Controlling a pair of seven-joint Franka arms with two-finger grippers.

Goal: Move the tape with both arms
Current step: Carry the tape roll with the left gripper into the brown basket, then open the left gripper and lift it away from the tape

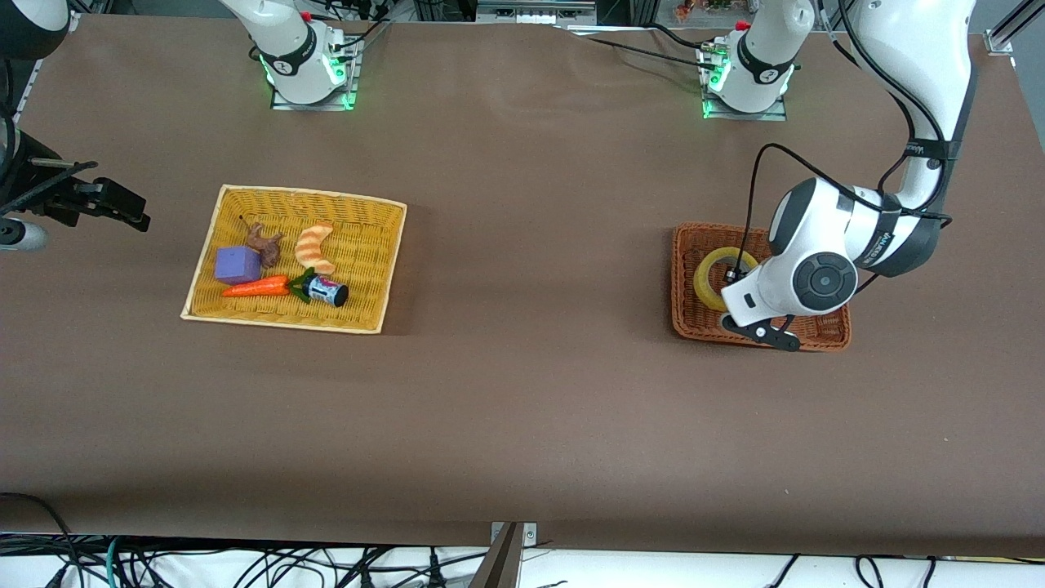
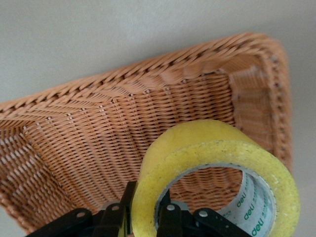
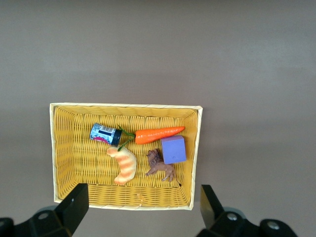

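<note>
The tape, a yellowish ring with a grey core, is held in the air above the brown wicker basket toward the left arm's end of the table. My left gripper is above that basket and is shut on the roll. In the left wrist view the tape fills the foreground; my left gripper pinches its wall, one finger inside the core and one outside. My right gripper hangs open and empty by the right arm's end of the table. From its wrist view the right gripper looks down on the yellow basket.
A yellow wicker basket toward the right arm's end holds a croissant toy, a purple cube, a carrot, a small can and a brown animal figure. Brown tabletop lies between the two baskets.
</note>
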